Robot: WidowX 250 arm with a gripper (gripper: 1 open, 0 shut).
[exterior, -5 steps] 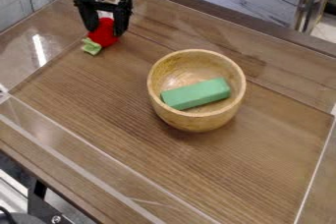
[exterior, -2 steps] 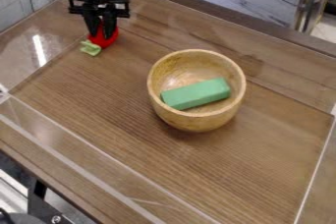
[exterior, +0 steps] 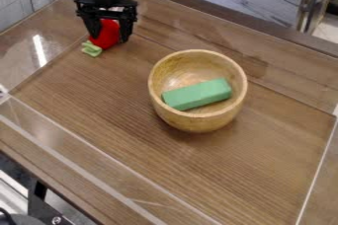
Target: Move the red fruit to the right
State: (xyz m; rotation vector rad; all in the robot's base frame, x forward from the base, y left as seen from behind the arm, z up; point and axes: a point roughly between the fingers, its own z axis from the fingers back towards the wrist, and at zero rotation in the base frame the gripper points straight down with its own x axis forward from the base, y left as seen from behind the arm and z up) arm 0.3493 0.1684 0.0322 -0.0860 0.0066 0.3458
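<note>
The red fruit (exterior: 109,34) sits on the wooden table at the far left, with its light-green leafy piece (exterior: 91,48) poking out at its lower left. My black gripper (exterior: 107,26) hangs straight over it. Its jaws are spread wide, one finger on each side of the fruit, and its fingertips (exterior: 86,26) are down near the table. I cannot tell whether the fingers touch the fruit. The fruit's upper part is hidden behind the gripper.
A round wooden bowl (exterior: 161,104) stands in the middle of the table with a green rectangular block (exterior: 197,95) lying in it. A clear plastic wall (exterior: 53,56) lines the table's left and front edges. Bare wood lies between the fruit and the bowl.
The jaws narrowed briefly and have spread wide again. The gripper now sits a little further right than before; the red fruit is about where it was. The bowl and the block have not moved.
</note>
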